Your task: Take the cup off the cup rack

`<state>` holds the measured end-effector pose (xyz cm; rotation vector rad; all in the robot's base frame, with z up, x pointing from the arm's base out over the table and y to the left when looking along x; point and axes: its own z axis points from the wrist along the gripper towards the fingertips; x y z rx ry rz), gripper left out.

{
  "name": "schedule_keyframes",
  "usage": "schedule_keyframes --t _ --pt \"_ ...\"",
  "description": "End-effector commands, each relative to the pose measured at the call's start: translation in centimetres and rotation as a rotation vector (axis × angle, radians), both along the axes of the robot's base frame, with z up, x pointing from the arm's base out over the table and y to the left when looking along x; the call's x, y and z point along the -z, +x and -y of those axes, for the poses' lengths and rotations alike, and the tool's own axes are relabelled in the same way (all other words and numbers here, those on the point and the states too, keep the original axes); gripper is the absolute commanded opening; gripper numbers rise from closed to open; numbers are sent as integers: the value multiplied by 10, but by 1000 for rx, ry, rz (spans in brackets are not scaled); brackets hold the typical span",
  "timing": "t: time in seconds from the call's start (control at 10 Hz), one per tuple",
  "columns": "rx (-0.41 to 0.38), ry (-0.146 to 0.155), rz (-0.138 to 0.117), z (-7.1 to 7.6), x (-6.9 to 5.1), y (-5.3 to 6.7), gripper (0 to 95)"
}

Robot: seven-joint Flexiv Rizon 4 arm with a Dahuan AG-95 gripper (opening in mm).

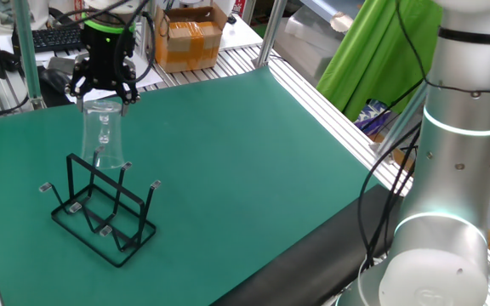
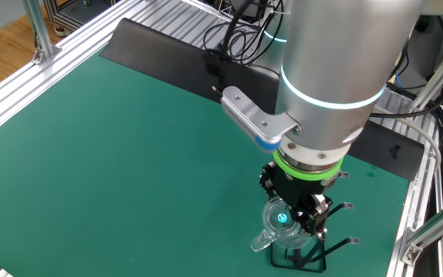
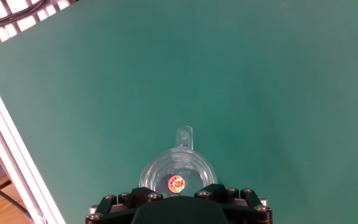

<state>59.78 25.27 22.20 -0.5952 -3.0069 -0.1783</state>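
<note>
My gripper (image 1: pixel 103 92) clamped on base of cup (image 1: pixel 105 136), inverted over prong of cup rack (image 1: pixel 105 210), rim near prong tip; risk: tilt during lift snags rim, drags light rack; clear smooth wall may slip

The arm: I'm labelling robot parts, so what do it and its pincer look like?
The arm is thick, rounded, silver-grey, with glowing pale rings at its joints and black cables alongside. A bright green band sits above the black pincer.
</note>
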Motion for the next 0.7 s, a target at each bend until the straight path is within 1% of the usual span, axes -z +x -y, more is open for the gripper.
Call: schedule_keyframes --t 0.1,0.2,0.3,0.4,0.6,0.7 --pt "3 2 13 -1 -1 2 0" --pt "15 23 23 -1 -1 2 0" --pt "20 30 39 -1 -1 2 0" --pt "23 29 63 -1 -1 2 0" --pt "23 27 87 -1 -1 2 0" --pt "32 26 94 -1 -1 2 0"
